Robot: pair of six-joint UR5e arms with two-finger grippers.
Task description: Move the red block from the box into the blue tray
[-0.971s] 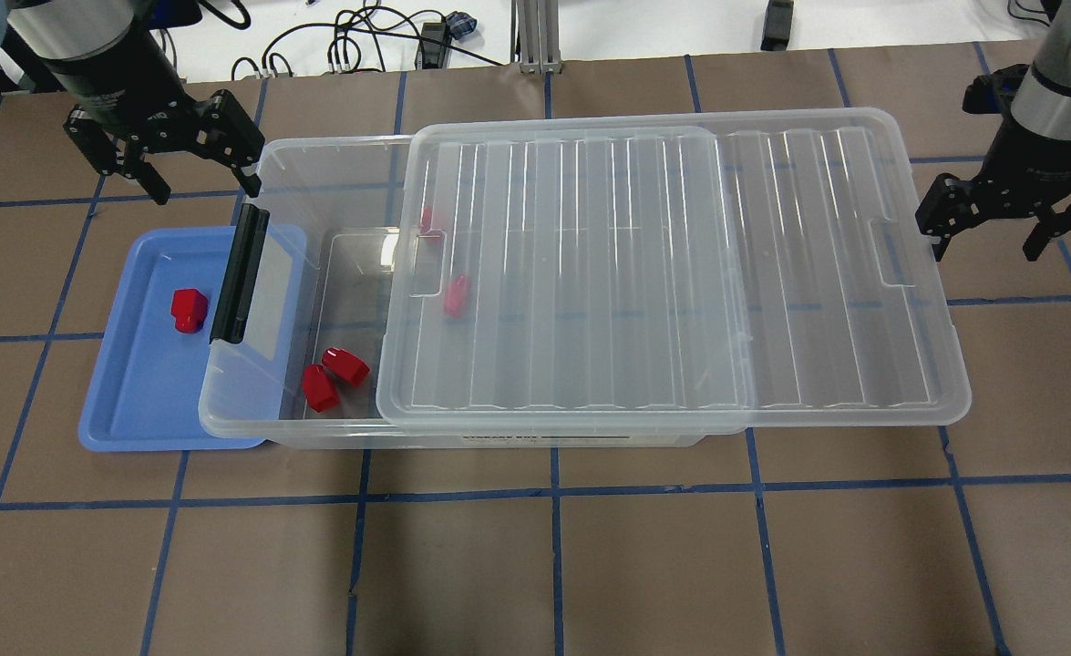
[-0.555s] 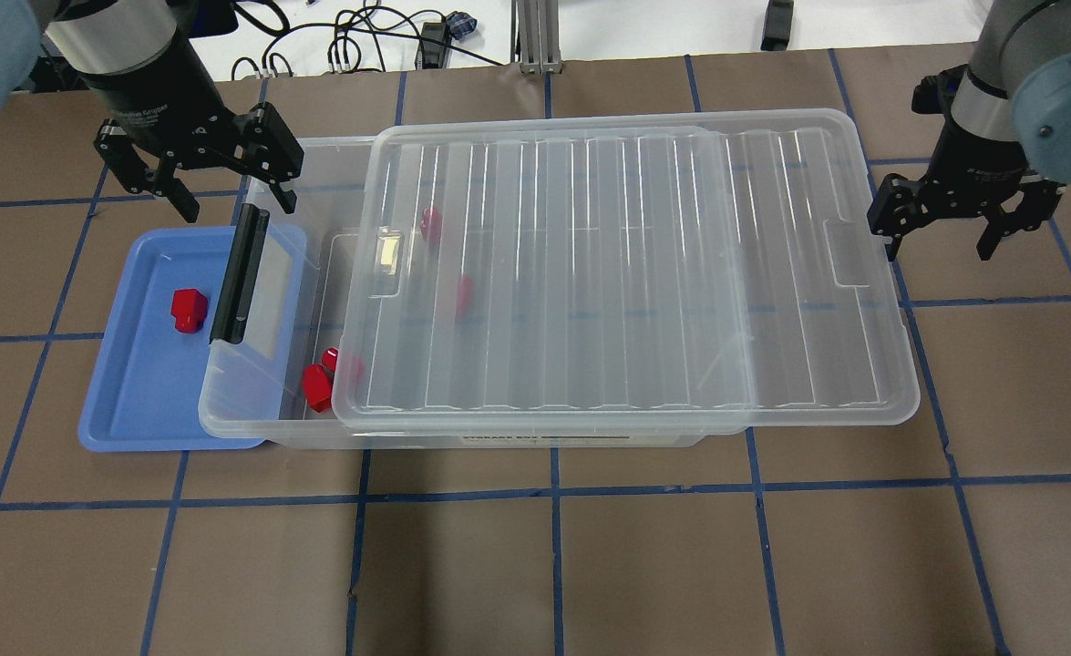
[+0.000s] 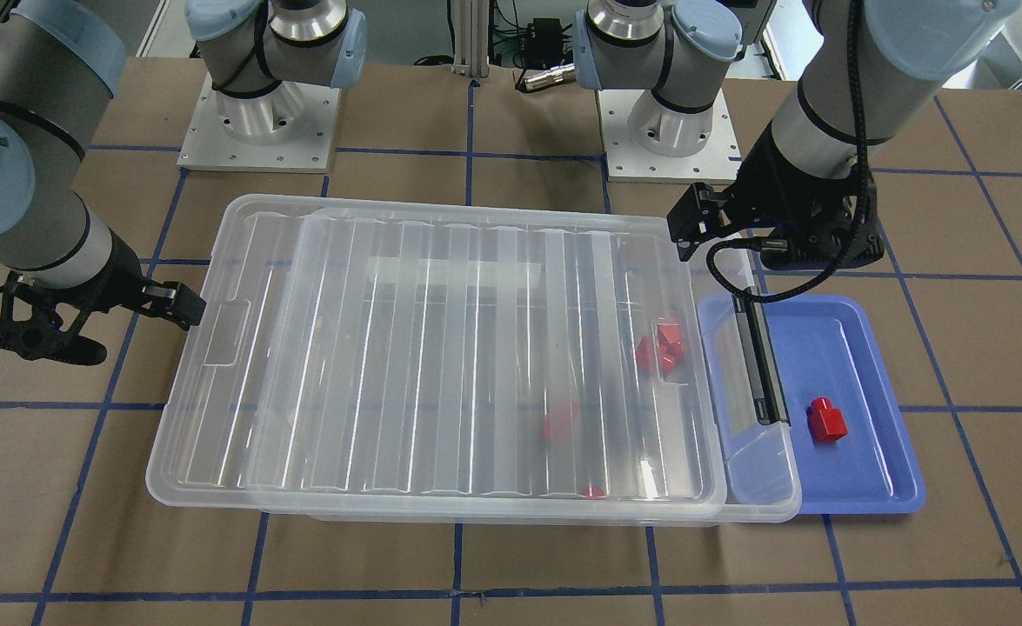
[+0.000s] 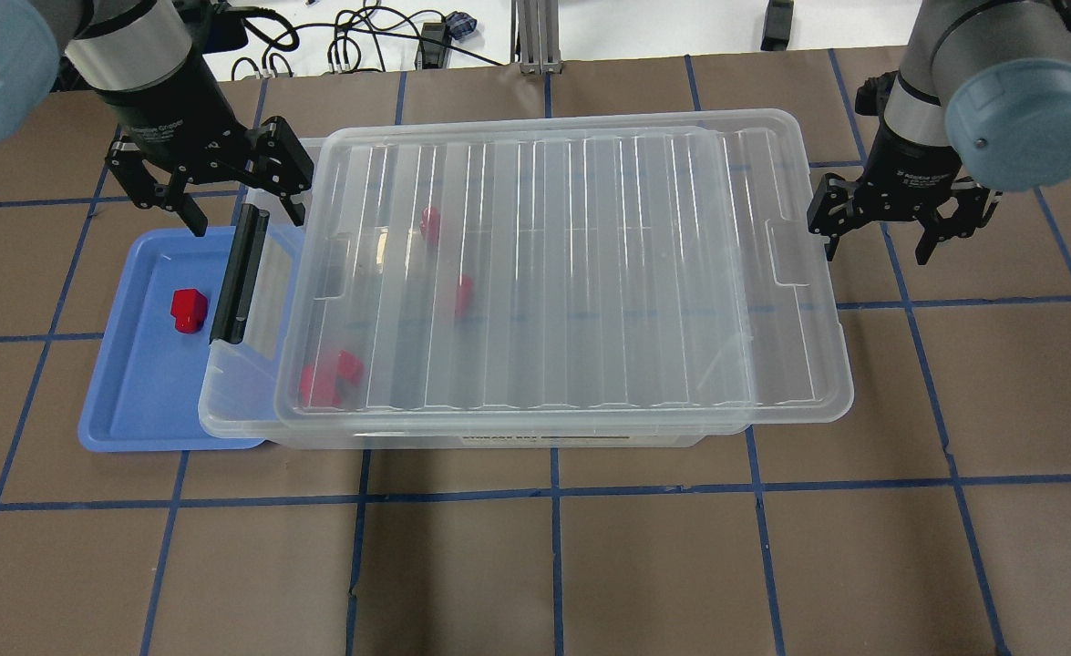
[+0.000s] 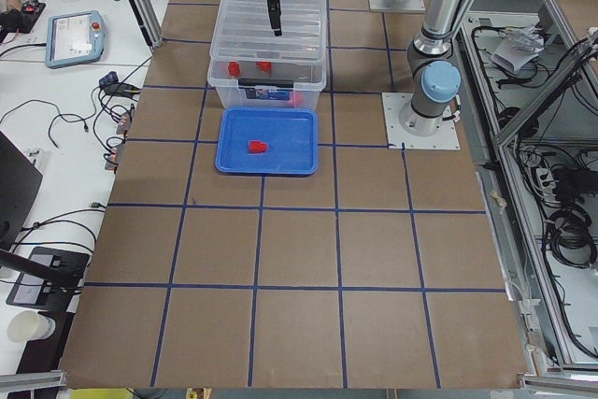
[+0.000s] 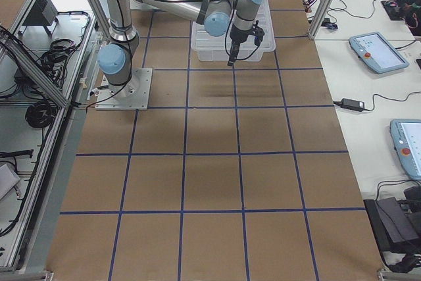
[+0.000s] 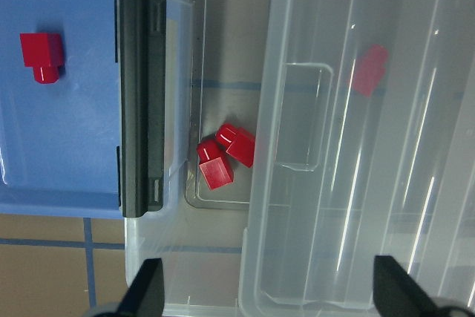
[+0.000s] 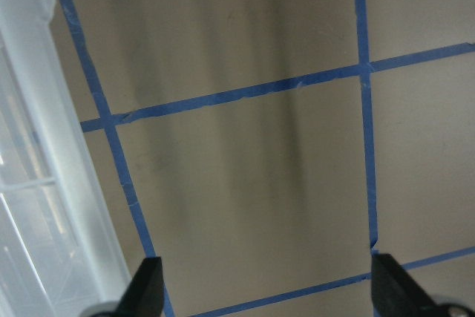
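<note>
One red block [image 4: 189, 310] lies in the blue tray [image 4: 134, 401]; it also shows in the front view [image 3: 826, 420] and the left wrist view [image 7: 42, 53]. The clear box [image 4: 243, 410] holds several more red blocks: a pair [image 4: 330, 378] near its latch end [image 7: 225, 155], and others [image 4: 460, 296] under the lid. The ribbed lid [image 4: 571, 273] covers most of the box. My left gripper [image 4: 243, 214] is open and empty above the box's black latch handle [image 4: 239, 278]. My right gripper [image 4: 877, 246] is open and empty beside the lid's right edge [image 8: 37, 146].
The box's latch end overlaps the blue tray's right side. Brown table paper with blue tape lines [image 8: 237, 94] lies under my right gripper. Cables [image 4: 362, 46] run along the table's far edge. Both robot bases [image 3: 258, 122] stand behind the box.
The lid has slid left over the box and now covers the pair of red blocks. My right gripper moved left with the lid's right edge. My left gripper moved right and nearer the latch.
</note>
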